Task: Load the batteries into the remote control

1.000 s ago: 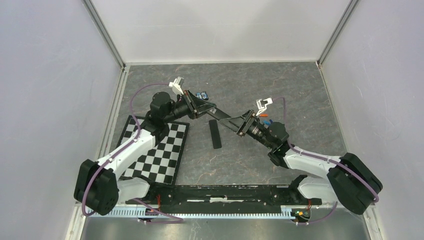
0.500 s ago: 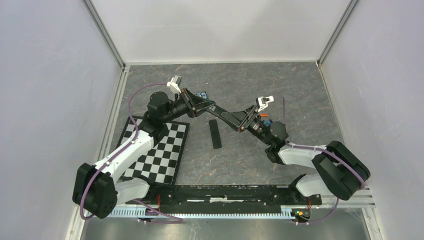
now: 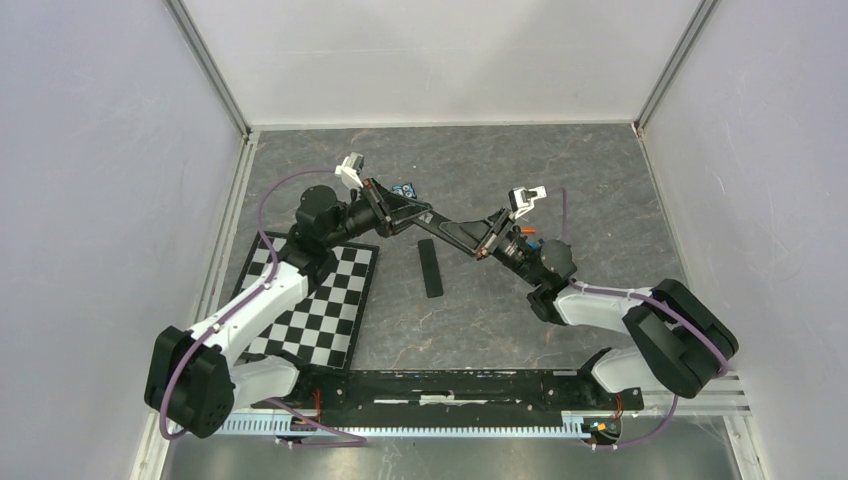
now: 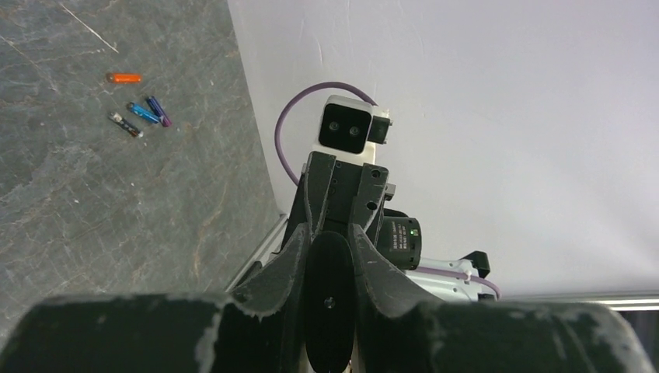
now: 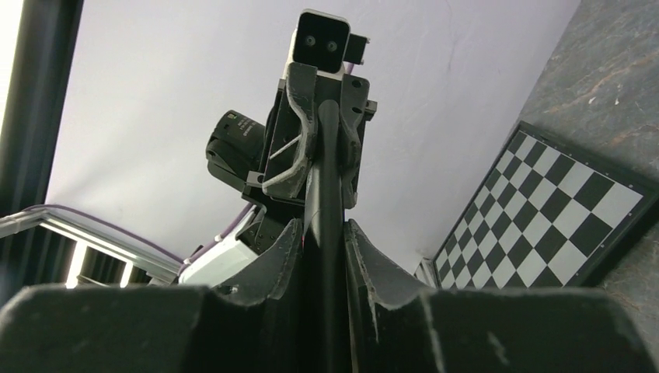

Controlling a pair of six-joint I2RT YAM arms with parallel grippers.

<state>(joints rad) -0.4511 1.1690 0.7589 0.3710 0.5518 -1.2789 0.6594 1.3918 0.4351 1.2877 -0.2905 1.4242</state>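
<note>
A long black remote hangs above the table, held at both ends. My left gripper is shut on its left end and my right gripper is shut on its right end. In the left wrist view the remote sits between the shut fingers, with the right gripper beyond. In the right wrist view the remote runs from my jaws to the left gripper. Several tiny batteries lie on the table: orange-red, blue, purple. In the top view the right wrist mostly hides them.
A second flat black strip lies on the grey table below the held remote. A small blue-and-black gadget lies behind the left gripper. A checkerboard lies at the front left and also shows in the right wrist view. White walls enclose the table.
The right arm has shifted and its wrist has turned, with the gripper moving slightly up and left. The left gripper has shifted a little. The left stays shut on the remote; the right has just closed on it.
</note>
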